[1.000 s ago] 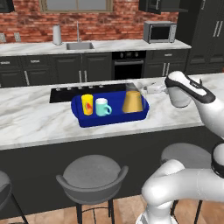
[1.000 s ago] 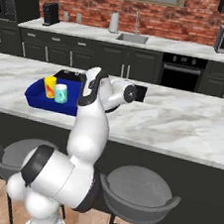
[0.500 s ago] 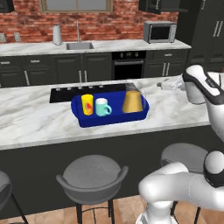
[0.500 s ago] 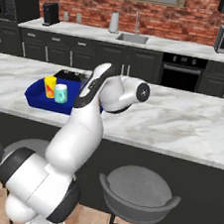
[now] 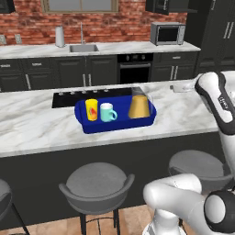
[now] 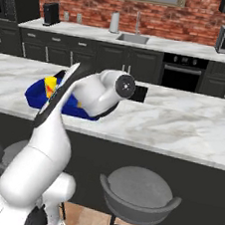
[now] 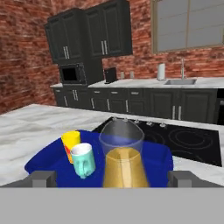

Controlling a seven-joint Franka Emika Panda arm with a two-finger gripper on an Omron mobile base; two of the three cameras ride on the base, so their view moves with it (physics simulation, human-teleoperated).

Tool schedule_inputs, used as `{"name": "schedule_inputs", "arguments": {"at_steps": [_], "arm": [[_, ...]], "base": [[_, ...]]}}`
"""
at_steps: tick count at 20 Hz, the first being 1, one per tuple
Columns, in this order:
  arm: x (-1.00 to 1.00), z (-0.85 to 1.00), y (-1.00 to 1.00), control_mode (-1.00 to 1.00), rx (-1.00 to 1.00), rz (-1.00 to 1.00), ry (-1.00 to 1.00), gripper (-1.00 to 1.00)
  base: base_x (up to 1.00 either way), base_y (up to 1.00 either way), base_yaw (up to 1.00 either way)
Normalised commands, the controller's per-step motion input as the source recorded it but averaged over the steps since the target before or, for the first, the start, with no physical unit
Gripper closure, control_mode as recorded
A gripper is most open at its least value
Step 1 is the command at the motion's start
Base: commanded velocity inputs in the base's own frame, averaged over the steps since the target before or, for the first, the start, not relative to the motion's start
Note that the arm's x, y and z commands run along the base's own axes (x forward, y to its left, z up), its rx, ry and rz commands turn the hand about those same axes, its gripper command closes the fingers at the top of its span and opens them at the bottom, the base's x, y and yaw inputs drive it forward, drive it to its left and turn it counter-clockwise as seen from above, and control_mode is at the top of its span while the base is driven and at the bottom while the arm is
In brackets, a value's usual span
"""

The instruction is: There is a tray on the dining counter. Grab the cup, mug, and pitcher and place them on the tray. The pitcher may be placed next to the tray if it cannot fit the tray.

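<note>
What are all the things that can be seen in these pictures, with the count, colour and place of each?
deep-blue rectangular tray: one, blue, on the marble dining counter.
small yellow handleless cup: one, yellow with a red-orange mark, upright at the tray's left end.
light teal handled mug: one, teal, in the tray beside the cup.
conical amber-gold pitcher: one, amber with a dark clear top, at the tray's right end.
black cooktop: one, set in the counter behind the tray.
round grey stools: at least three, in front of the counter.
silver microwave: one, on the back counter.
sink: one, under the window.
gripper: one, grey jaws open, facing the pitcher.
</note>
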Motion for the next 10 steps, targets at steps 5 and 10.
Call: {"name": "schedule_inputs", "arguments": {"at_steps": [5,10], "arm": [[-0.79,0.00,0.47,-1.00,-0.14,-0.09,0.00,-1.00],[-0.80,0.08,0.26,-1.00,-0.07,-0.16,0.01,-1.00]], "base": [[0.00,0.00,0.00],[0.00,0.00,0.00]]}}
